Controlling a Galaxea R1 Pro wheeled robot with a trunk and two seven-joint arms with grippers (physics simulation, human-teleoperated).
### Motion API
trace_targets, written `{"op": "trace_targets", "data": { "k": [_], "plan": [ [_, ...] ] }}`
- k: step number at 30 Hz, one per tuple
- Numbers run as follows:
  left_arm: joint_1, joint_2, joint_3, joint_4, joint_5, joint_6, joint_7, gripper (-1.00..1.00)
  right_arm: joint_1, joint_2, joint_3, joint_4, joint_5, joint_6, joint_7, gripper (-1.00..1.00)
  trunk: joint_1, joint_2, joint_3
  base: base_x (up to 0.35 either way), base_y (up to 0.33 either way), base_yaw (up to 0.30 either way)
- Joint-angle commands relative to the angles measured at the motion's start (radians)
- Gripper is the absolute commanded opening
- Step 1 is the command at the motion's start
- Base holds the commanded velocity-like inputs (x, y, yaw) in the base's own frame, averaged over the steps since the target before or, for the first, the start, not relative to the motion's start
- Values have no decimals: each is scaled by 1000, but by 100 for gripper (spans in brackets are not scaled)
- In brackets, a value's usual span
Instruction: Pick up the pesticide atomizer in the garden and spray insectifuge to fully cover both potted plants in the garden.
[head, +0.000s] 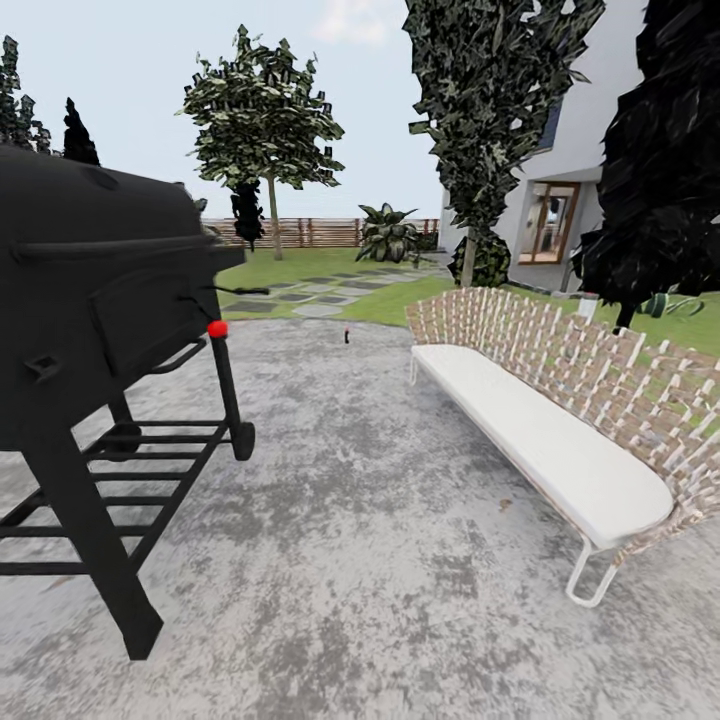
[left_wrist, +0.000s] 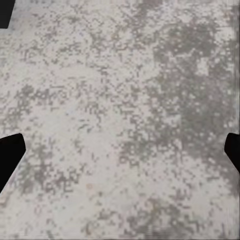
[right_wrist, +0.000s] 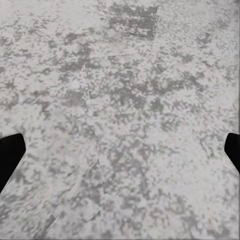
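1. As we look down along each arm, we see mottled grey paving beneath both: the left gripper (left_wrist: 120, 150) shows dark fingertips (left_wrist: 10, 152) at opposite edges of its wrist view, spread wide with nothing between them, and the right gripper (right_wrist: 120, 150) stands the same, its fingertips (right_wrist: 10, 152) far apart over bare paving.
2. Nearest in the head view, we have the grey paved patio (head: 360, 560) stretching ahead.
3. On the left of it stands a big black barbecue grill (head: 95, 330) on dark legs with a slatted lower shelf and a red knob at its side.
4. On the right runs a long bench (head: 545, 425) with a white cushion and a woven backrest.
5. Beyond them, near the far edge of the paving, we spot a tiny upright object (head: 347, 333); it is too small to tell what it is.
6. Further on lies the garden (head: 300, 270), green lawn crossed by grey stepping stones (head: 320, 292).
7. At the back we see a large broad-leaved plant (head: 388, 235), a brown slatted fence (head: 310, 232), trees, and a white house (head: 560, 200) at the right.
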Motion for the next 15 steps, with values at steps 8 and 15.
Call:
{"op": "trace_targets", "data": {
  "k": [8,15],
  "plan": [
    [-1,0,3,2,0,-3,0,100,-1,0,1,1,1,-3,3,100,0,0,-1,306,-148,2],
    [-1,1,3,2,2,-3,0,100,-1,0,0,1,1,-3,4,100,0,0,-1,317,-124,0]
  ]
}}
